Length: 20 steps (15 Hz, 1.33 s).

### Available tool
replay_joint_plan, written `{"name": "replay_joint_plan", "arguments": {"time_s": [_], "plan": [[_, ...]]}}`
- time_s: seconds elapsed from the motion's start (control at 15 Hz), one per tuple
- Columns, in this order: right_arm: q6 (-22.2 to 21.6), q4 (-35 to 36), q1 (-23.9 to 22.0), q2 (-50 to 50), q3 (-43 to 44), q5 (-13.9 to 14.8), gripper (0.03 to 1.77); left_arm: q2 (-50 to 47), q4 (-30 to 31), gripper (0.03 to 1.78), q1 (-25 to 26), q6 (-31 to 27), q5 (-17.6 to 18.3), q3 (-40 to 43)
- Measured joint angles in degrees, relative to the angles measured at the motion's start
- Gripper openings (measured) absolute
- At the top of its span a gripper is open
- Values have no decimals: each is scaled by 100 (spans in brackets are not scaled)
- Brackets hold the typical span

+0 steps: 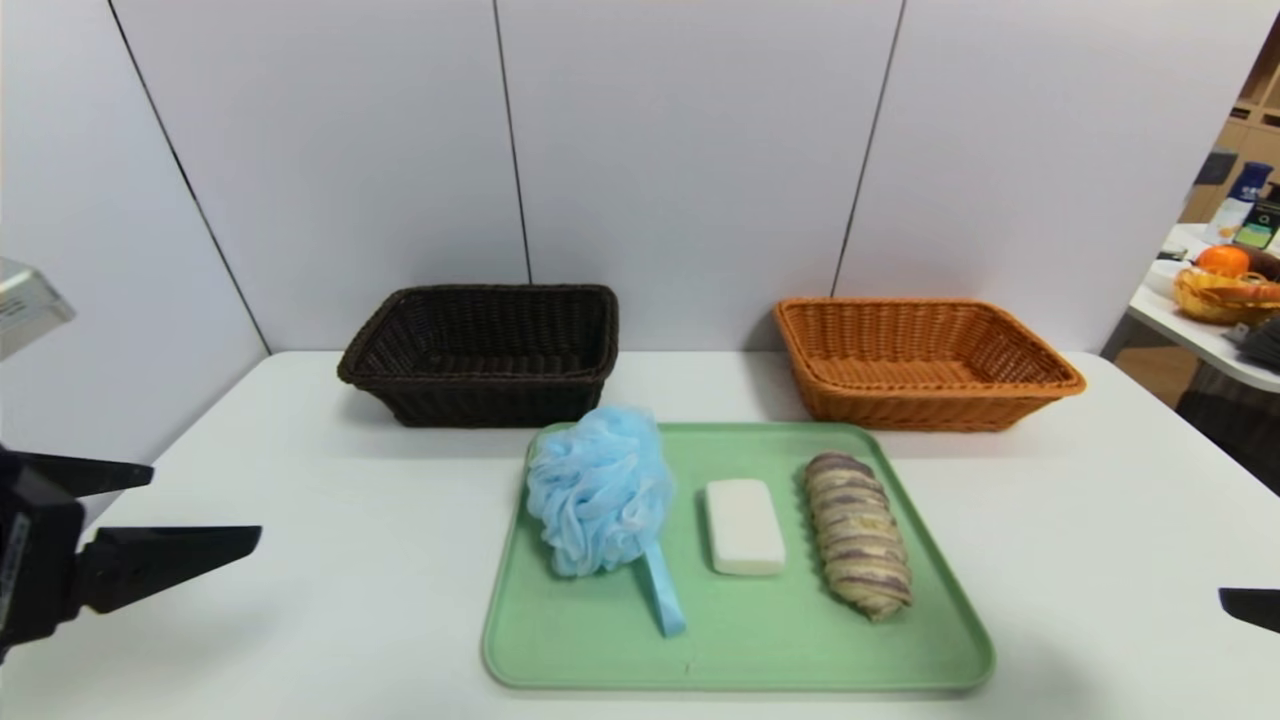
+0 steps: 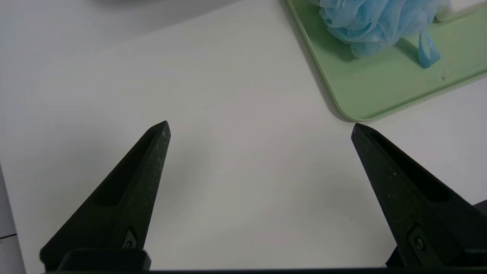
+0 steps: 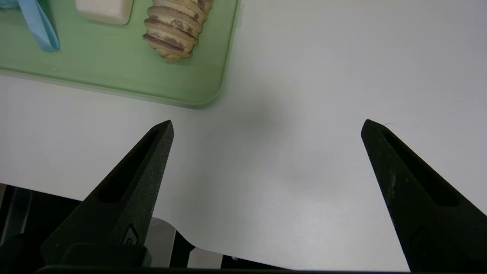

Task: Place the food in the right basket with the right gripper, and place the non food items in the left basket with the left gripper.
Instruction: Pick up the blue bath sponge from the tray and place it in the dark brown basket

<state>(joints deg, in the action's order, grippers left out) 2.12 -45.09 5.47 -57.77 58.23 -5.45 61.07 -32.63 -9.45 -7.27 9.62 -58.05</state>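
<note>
White panels back a white counter (image 1: 300,500) on which nothing has yet been sorted: both the dark left basket (image 1: 480,352) and the orange right basket (image 1: 925,362) look empty. All three items lie on the green tray (image 1: 740,650) in front of them: the blue bath pouf (image 1: 600,490) on its left side, the white soap bar (image 1: 745,526) in the middle, the striped bread roll (image 1: 860,533) on the right. The left gripper (image 2: 260,131) hovers over bare counter left of the tray, jaws spread wide and holding nothing; the right gripper (image 3: 266,127) hangs likewise near the tray's right front corner, open and empty. Judging from this, every placement remains: pouf and soap to the left basket, bread to the right.
</note>
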Motion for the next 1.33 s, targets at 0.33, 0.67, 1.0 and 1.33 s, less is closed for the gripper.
{"name": "replay_joint_plan", "arguments": {"time_s": [0.33,0.67,1.0,1.33], "plan": [[-26,2,54,-1061,389,-15,170,1445,-55,169,-774,636,0,-788],[-56,74,61,-1458,489,-15,170,2675,-85,169,-1891,1846,-33,-1664],[-76,107,56,-1560,463,-13,170,3065,-96,169,-2359,2405,-76,-1946],[-80,107,56,-1549,425,-6,170,3182,-50,169,-2542,2415,-535,-1957]]}}
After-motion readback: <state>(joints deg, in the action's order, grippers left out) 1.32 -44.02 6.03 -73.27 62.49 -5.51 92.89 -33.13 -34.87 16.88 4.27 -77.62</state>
